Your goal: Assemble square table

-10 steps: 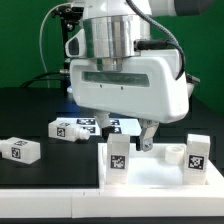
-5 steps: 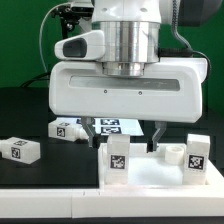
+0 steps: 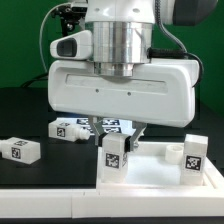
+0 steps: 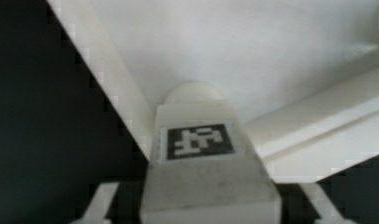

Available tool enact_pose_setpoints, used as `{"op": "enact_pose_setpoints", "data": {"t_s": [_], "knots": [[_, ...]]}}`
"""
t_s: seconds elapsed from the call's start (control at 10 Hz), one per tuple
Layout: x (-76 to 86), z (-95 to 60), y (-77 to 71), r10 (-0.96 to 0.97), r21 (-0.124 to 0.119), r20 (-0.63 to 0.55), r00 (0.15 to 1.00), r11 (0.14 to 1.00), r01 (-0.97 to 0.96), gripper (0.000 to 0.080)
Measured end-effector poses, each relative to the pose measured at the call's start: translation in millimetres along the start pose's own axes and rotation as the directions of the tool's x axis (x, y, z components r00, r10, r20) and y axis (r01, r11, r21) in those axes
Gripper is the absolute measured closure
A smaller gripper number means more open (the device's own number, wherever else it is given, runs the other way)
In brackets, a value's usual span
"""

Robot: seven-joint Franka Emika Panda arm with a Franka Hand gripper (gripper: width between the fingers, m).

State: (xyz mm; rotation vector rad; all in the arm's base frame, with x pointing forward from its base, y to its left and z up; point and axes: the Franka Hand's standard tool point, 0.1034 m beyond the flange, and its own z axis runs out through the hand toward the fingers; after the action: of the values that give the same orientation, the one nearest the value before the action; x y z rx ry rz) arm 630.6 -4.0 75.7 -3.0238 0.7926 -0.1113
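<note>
Square table top [image 3: 160, 172] sits at the front of the black worktop [image 3: 25, 120], toward the exterior view's right. It's white plastic with a raised rim. Two stubby white legs stand upright on it, each with a black-and-white tag: the nearer leg [image 3: 117, 157] and the corner leg [image 3: 195, 155] further to the exterior view's right.

The hand [image 3: 118, 138] hangs right over the nearer leg with a finger on either side. The wrist view has that leg dead centre, but I honestly can't tell if it's clamped or just straddled.

A loose leg [image 3: 20, 150] and another loose leg [image 3: 68, 128] lie off to the exterior view's left. The marker board [image 3: 118, 125] behind is partly blocked by the fingers.
</note>
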Motion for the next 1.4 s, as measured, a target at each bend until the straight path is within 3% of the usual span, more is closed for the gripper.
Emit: {"op": "enact_pose_setpoints", "data": {"t_s": [0.1,0.6,0.7,0.8,1.0,1.4], "knots": [[0.2,-1.0,1.7,0.021,-0.023,-0.004,1.000,0.999,-0.021,0.0508],[-0.2,-1.2,3.7,0.005,-0.026,-0.003,1.000,1.000,-0.005,0.0508],[-0.1,-2.2,3.3,-0.021,-0.024,-0.003,1.000,0.999,0.021,0.0433],[0.6,-5.5,1.2,-0.059,-0.020,-0.006,0.998,0.998,0.059,0.0433],[0.5,-17.0,-5.9,-0.095,-0.007,-0.017,0.995,0.995,0.095,0.0181],[0.3,-17.8,-6.1,-0.094,-0.006,-0.018,0.995,0.996,0.094,0.0151]]}}
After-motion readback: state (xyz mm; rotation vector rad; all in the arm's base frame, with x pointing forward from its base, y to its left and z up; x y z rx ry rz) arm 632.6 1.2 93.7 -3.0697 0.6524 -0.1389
